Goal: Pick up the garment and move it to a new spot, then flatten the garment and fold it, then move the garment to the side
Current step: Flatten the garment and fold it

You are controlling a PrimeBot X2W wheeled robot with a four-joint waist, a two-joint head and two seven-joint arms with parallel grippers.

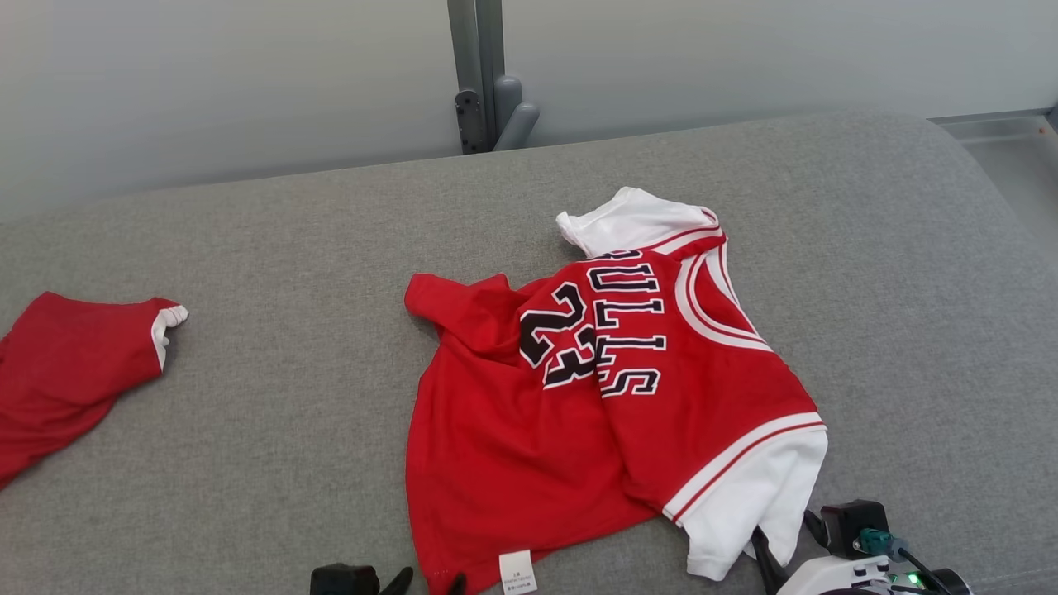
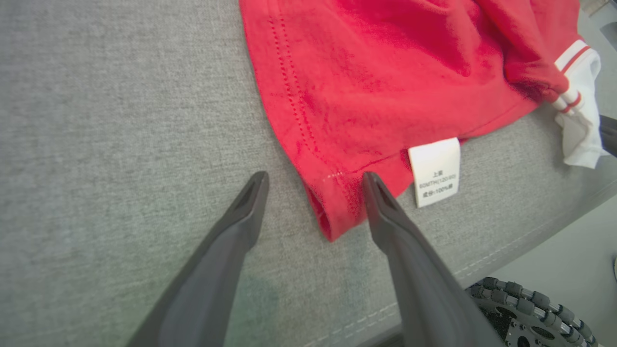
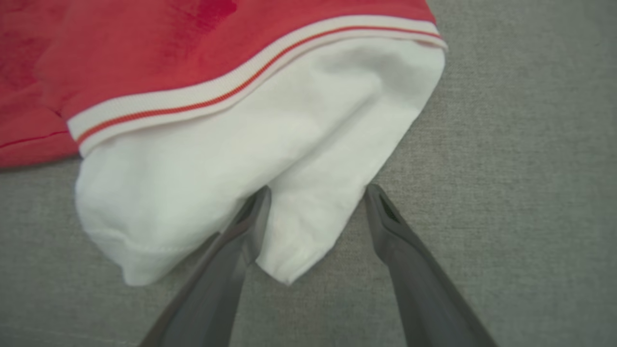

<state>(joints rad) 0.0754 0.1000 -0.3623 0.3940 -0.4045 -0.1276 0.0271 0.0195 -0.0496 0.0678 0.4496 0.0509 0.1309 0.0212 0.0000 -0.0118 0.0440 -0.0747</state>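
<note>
1. We see the red basketball jersey with white sleeves (image 1: 579,413) lying rumpled on the grey fabric surface (image 1: 289,430). It sits just off the head view's centre toward 4 o'clock, with black "BULLS 23" lettering facing up.
2. Our left gripper (image 2: 314,183) is released. Its two dark fingers (image 2: 226,241) stand apart on either side of the jersey's red hem corner, and the tip on the 3 o'clock side overlaps the cloth.
3. A white care label (image 2: 435,171) sticks out from the hem, just beside that tip at its 3 o'clock.
4. Our right gripper (image 3: 318,193) is also released, with a fold of the white sleeve (image 3: 193,183) lying between its spread fingers. The sleeve's red-and-white striped band (image 3: 241,82) runs across at 12 o'clock.
5. A second red garment with a white cuff (image 1: 66,364) lies at 9 o'clock in the head view, well apart from the jersey.
6. A grey metal post (image 1: 478,74) rises behind the surface at 12 o'clock.
</note>
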